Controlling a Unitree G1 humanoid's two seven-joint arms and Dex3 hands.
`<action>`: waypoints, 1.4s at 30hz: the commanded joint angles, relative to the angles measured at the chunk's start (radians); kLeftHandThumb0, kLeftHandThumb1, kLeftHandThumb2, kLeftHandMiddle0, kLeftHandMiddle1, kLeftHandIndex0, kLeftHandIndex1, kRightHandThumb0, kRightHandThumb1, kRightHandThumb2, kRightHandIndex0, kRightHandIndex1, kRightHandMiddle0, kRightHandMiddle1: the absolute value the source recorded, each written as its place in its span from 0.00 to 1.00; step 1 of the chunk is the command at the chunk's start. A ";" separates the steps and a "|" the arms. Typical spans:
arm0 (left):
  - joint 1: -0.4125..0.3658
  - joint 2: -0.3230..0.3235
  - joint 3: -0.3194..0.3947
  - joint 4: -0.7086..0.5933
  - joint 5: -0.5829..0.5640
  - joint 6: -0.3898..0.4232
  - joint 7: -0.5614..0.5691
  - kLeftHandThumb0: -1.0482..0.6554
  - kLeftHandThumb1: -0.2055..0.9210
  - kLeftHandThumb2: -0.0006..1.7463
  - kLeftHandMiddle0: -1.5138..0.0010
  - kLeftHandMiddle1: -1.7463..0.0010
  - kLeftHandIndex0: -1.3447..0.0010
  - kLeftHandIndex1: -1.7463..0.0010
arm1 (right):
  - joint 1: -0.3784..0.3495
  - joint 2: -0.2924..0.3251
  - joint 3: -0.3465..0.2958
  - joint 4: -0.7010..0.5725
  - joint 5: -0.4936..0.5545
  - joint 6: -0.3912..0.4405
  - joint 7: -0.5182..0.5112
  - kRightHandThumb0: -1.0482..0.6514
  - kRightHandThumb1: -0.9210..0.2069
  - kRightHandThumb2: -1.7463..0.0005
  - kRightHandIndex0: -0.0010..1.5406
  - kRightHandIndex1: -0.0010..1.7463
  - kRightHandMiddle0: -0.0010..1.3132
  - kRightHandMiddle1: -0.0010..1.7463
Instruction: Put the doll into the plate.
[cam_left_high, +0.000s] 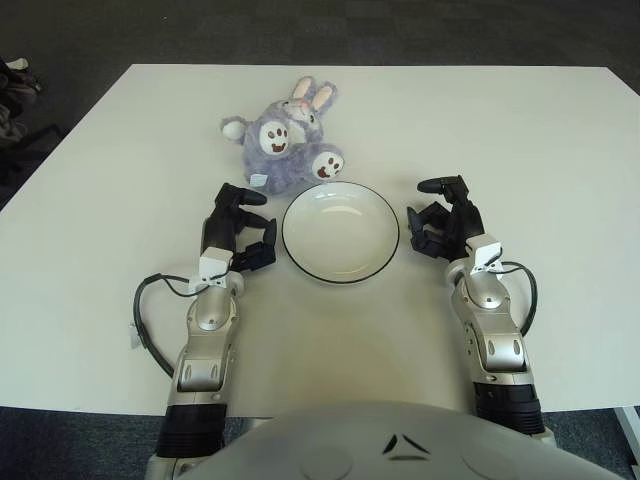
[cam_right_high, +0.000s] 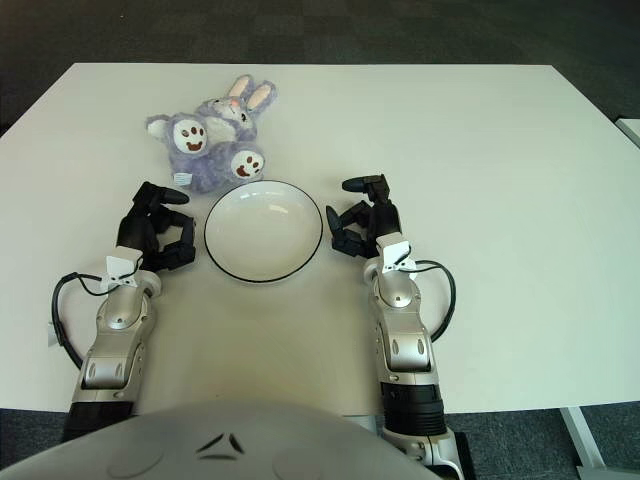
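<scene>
A purple plush bunny doll (cam_left_high: 288, 139) lies on its back on the white table, just behind the plate, its feet toward me. The white plate (cam_left_high: 341, 231) with a dark rim stands empty in front of it. My left hand (cam_left_high: 240, 226) is just left of the plate, near the doll's lower left side, fingers relaxed and holding nothing. My right hand (cam_left_high: 443, 221) is just right of the plate, fingers loosely curled and holding nothing.
The white table (cam_left_high: 520, 140) spreads wide to both sides and behind the doll. A black cable (cam_left_high: 145, 320) loops beside my left forearm. Dark floor lies beyond the far edge.
</scene>
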 joint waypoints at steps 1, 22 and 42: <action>0.011 -0.015 -0.005 0.030 0.032 0.015 0.031 0.61 0.66 0.51 0.61 0.21 0.67 0.08 | 0.014 0.002 -0.001 0.002 0.001 0.012 -0.003 0.84 0.20 0.65 0.35 0.84 0.04 0.88; 0.011 -0.016 0.000 0.037 0.034 0.007 0.040 0.61 0.60 0.58 0.56 0.16 0.72 0.08 | 0.016 0.005 0.004 0.001 0.001 0.012 -0.008 0.82 0.00 0.85 0.31 0.83 0.04 0.88; 0.010 -0.004 0.001 0.037 0.047 0.005 0.031 0.61 0.70 0.48 0.62 0.20 0.73 0.06 | 0.017 0.010 0.010 0.000 -0.003 0.015 -0.014 0.82 0.00 0.84 0.29 0.85 0.03 0.88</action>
